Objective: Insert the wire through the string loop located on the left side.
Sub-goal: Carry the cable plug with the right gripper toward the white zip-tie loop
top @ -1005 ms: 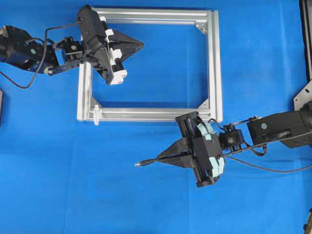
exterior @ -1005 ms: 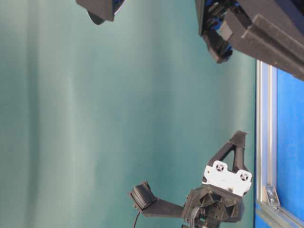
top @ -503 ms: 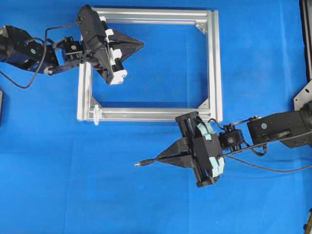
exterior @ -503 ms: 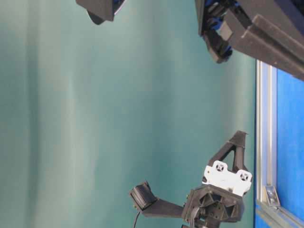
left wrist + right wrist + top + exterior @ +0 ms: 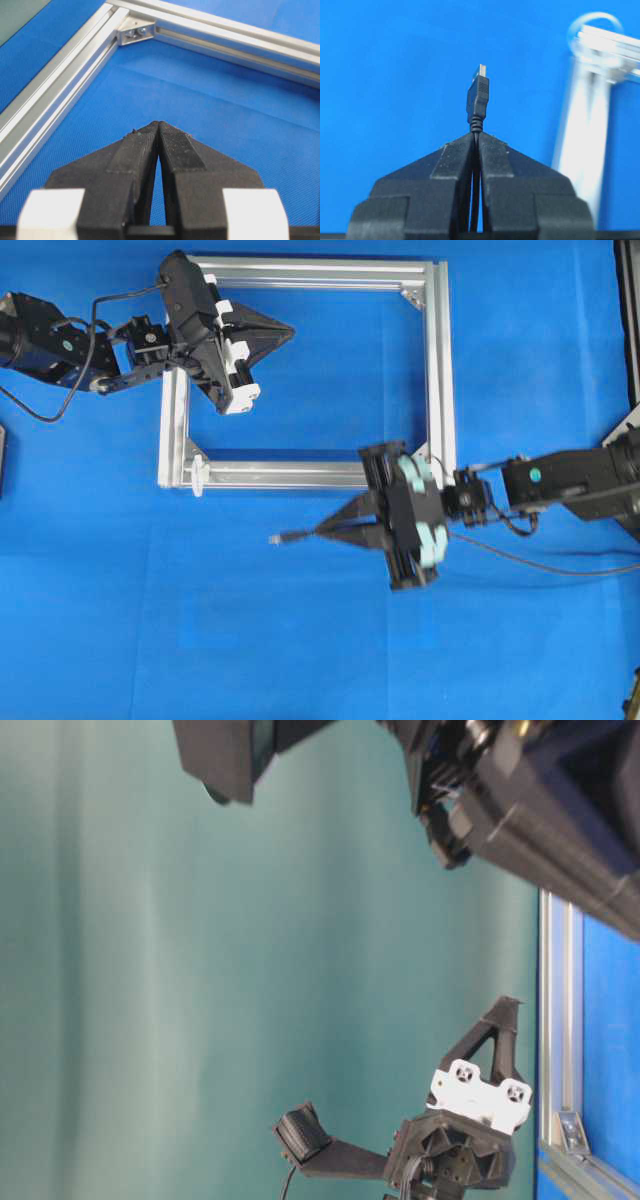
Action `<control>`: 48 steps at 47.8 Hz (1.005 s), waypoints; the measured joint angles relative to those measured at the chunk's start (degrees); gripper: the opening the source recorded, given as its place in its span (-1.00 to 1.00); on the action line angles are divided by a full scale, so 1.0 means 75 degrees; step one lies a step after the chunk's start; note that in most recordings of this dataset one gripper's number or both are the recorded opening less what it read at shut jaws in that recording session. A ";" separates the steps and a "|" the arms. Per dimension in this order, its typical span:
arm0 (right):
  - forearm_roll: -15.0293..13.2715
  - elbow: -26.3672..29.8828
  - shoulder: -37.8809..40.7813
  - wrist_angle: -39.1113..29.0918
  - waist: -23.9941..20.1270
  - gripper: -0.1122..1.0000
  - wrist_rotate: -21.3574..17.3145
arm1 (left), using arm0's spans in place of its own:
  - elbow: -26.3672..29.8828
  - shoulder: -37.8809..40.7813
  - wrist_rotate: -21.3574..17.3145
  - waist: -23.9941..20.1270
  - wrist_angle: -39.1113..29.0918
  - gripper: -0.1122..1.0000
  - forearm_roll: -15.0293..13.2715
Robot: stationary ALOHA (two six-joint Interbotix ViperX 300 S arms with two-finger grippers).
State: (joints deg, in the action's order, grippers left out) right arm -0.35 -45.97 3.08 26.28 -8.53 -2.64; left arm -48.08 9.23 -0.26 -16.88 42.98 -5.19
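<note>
The wire [image 5: 285,537] is a thin black cable, and its plug tip [image 5: 477,97] sticks out just past my right gripper [image 5: 318,532], which is shut on it right behind the plug. The plug points left over the blue mat, below the frame's near rail. The rest of the cable [image 5: 540,565] trails off to the right. The string loop [image 5: 198,475] is a small white ring at the lower left corner of the silver frame [image 5: 438,370]; it shows blurred [image 5: 595,25] in the right wrist view. My left gripper [image 5: 290,332] hovers shut and empty inside the frame's upper left.
The aluminium frame lies flat on the blue mat, with corner brackets [image 5: 134,31] inside its corners. A dark object [image 5: 2,455] sits at the far left edge. Metal fixtures [image 5: 625,435] stand at the right edge.
My right gripper has moved left and up toward the frame's near rail, carrying the wire's plug with it. The left arm has not moved.
</note>
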 measured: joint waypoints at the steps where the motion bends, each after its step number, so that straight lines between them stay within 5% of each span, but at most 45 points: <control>1: 0.0000 -0.0012 0.0000 0.0000 0.0070 -0.80 0.0000 | 0.0000 0.0000 0.0000 0.0000 0.0000 -0.80 0.0000; 16: 0.0000 -0.0152 0.0000 0.0000 0.0973 -0.80 0.0000 | -0.0023 0.0000 0.0000 0.0012 0.0000 -0.80 0.0012; 35: 0.0000 -0.0117 0.0023 0.0000 0.0996 -0.80 0.0000 | -0.0023 0.0000 0.0000 0.0012 0.0000 -0.80 0.0000; 48: 0.0000 0.0645 0.0797 0.0000 0.0996 -0.80 0.0000 | -0.0047 0.0000 0.0000 0.0000 0.0000 -0.80 0.0000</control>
State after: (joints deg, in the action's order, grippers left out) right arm -0.35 -41.13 9.05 26.28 -1.05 -2.64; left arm -48.43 9.23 -0.26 -16.88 42.98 -5.19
